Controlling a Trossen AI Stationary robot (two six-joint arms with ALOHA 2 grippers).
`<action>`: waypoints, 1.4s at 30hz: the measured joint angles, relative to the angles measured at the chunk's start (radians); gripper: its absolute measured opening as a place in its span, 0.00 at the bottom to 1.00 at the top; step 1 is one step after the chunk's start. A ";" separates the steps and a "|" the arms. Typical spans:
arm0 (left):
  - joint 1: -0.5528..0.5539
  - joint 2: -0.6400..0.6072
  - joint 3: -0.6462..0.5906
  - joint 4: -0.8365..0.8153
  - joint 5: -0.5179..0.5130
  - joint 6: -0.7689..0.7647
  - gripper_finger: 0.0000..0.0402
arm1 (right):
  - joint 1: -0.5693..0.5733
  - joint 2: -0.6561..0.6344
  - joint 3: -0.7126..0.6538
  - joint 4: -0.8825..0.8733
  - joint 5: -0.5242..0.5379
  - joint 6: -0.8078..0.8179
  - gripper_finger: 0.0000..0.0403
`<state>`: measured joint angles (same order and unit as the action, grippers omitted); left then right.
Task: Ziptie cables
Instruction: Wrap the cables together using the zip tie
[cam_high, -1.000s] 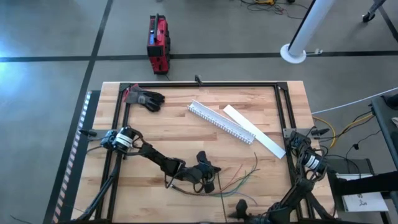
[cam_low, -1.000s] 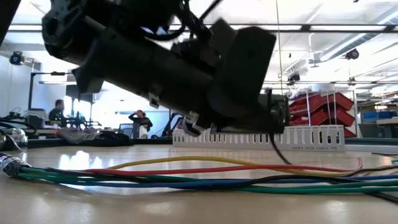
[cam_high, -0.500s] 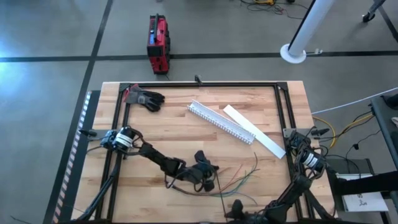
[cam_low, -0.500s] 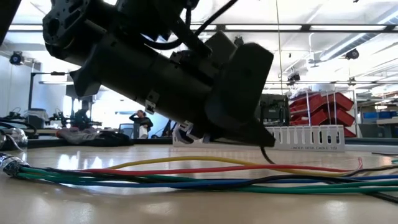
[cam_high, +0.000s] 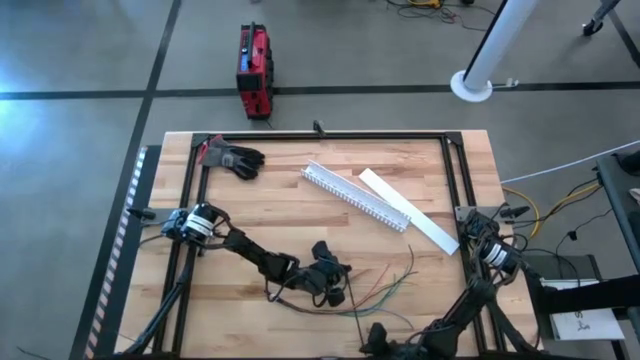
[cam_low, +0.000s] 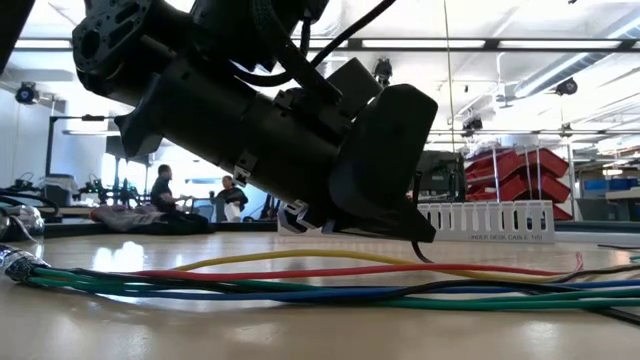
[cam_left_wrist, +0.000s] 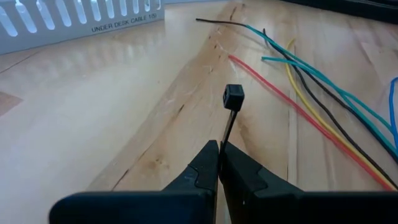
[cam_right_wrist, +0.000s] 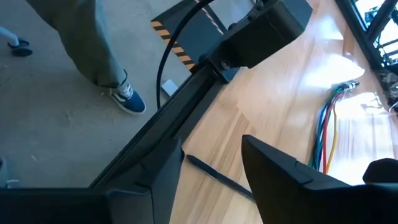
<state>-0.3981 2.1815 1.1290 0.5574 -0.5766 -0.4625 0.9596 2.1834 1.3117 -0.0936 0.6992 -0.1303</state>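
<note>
Now: left gripper pressed shut on a black zip tie, square head sticking up past the fingertips. Hangs low over the table near the front edge, just left of the middle, cables just beside it to the right. Right gripper spread wide, holding nothing, low at the front edge right of the middle, facing the left front corner.

Progress, as a judgement: early. Tie in hand but not looped round anything. Cables lie loose along the front edge, fanning apart toward the right, taped together only at one end. Left to do: gather strands, pass tie round, thread tail through head, pull tight.

Tie's tail in view, a long dark strip running from the left gripper toward the front edge by the right gripper. Hard to make out: low view mostly blocked by an arm; cable ends cut off at both sides.
</note>
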 joint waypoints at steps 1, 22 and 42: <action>0.000 0.000 0.000 0.000 0.000 0.000 0.00 | -0.002 0.000 0.000 0.002 0.002 -0.005 0.39; 0.000 0.007 0.000 0.005 0.014 0.000 0.00 | -0.022 -0.026 0.007 -0.056 0.093 -0.083 0.31; 0.000 0.008 0.000 0.018 0.013 0.005 0.00 | -0.063 -0.028 -0.010 -0.074 0.021 0.037 0.20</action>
<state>-0.3981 2.1891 1.1290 0.5755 -0.5636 -0.4580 0.8964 2.1551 1.3021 -0.1672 0.7207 -0.0935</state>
